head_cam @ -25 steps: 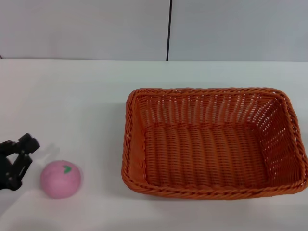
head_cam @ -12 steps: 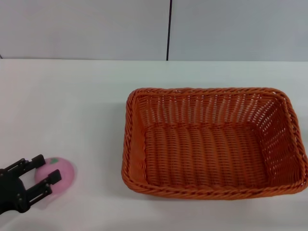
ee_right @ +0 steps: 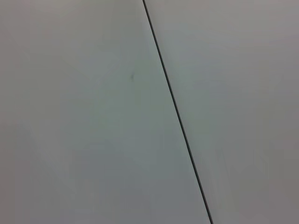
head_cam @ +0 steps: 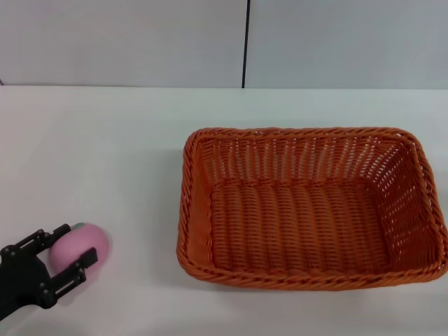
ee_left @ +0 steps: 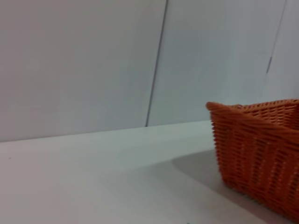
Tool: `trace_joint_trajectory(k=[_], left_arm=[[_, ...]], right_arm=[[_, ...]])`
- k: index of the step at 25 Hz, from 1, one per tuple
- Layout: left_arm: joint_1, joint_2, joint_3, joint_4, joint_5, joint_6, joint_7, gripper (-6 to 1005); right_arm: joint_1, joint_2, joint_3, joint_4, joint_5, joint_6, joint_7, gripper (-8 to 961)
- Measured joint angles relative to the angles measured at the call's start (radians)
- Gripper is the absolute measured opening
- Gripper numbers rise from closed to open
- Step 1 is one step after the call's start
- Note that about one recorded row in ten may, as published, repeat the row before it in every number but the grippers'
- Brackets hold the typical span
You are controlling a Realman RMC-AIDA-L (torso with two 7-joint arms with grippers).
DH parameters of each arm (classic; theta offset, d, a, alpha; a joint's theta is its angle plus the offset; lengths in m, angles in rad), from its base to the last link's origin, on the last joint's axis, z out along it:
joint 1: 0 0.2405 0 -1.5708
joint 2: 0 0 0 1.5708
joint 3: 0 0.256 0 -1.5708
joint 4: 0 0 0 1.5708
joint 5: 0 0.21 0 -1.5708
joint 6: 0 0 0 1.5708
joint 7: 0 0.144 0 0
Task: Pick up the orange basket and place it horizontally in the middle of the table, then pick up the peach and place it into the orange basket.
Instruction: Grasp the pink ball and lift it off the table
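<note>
The pink peach [head_cam: 82,243] is near the front left corner of the white table [head_cam: 105,154]. My left gripper [head_cam: 75,245] reaches in from the lower left, one black finger [head_cam: 59,234] on the peach's far side and the other on its near side, both pressing against it. I cannot tell whether the peach is off the table. The orange basket [head_cam: 308,131] lies lengthwise across the table's middle and right, with nothing inside; one corner of the orange basket [ee_left: 261,149] shows at the right of the left wrist view. My right gripper is out of view.
A grey wall with a dark vertical seam [head_cam: 246,42] stands behind the table. Bare tabletop separates the peach from the basket's left rim [head_cam: 184,210]. The right wrist view holds only the wall and seam [ee_right: 175,112].
The left gripper turned, swung in around the peach and closed on it. The peach shifted slightly left and away and rolled, so its green leaf mark now sits at its far edge. The basket stayed put.
</note>
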Motion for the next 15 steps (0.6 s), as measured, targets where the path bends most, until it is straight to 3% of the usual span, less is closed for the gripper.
trace_joint_trajectory(k=[1,6,9,15], left_arm=[[0.0,-0.001,-0.007,-0.001,-0.001,0.004,0.006,776],[0.002,-0.002,-0.073,-0.017,-0.001,0.008,0.012,613],[0.003,0.001,-0.084,-0.024,-0.001,0.007,0.013,395],[-0.004,0.001,-0.083,-0.026,-0.001,0.001,0.013,355]], right_arm=[[0.0,0.0,0.0,0.0,0.0,0.0,0.0,429],[-0.001,0.0,0.008,0.006,0.0,0.001,0.0,429],[-0.002,0.0,0.008,0.009,0.004,0.001,0.0,429],[-0.006,-0.001,0.01,0.017,0.006,0.002,0.0,429]])
